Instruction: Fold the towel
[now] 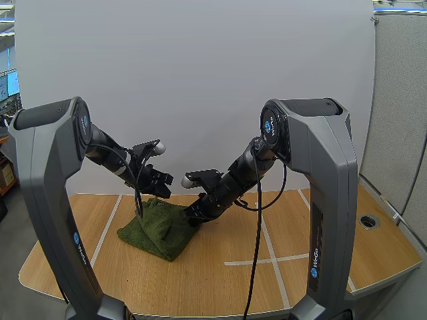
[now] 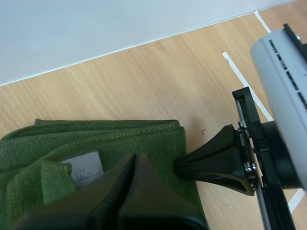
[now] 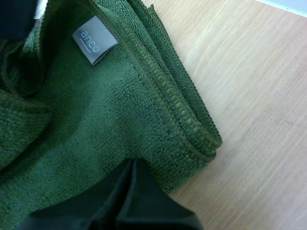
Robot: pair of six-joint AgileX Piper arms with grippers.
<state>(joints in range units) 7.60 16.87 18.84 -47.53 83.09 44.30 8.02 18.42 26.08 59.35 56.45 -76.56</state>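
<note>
- The towel (image 1: 157, 230) is dark green and lies in folded layers on the table (image 1: 300, 220), toward 9 o'clock from the table's middle in the high view. At about 2 o'clock its edge is covered by the right gripper.
- The left gripper (image 2: 135, 160) appears in its own wrist view as one dark wedge with the fingers closed together. Its tip is over the towel's top layer. The cloth beneath is hidden, and no fold shows between the tips.
- The right gripper (image 3: 133, 165) is likewise closed into a single wedge, its tip on the towel just inside a folded corner. What lies under it is hidden.
- In the high view the right gripper meets the towel at about 2 o'clock and the left hangs over the 12 o'clock edge. The right gripper's tips are dark against dark cloth and hard to separate.
- A grey label (image 3: 94, 40) reads "anco". In the left wrist view the left wedge covers part of it.
- The towel runs past the frame edge in both wrist views.
- In the left wrist view the right gripper's tip is at the towel's edge; whether it touches cannot be told.
- White tape lines (image 1: 270, 250) cross the table at 3 to 5 o'clock from the towel.
- A round grommet hole (image 1: 369, 221) sits near the table's 3 o'clock edge, well apart from the towel.
- The left arm (image 1: 53, 200) and right arm (image 1: 327, 200) stand in front of the table's near edge and cover parts of it.
</note>
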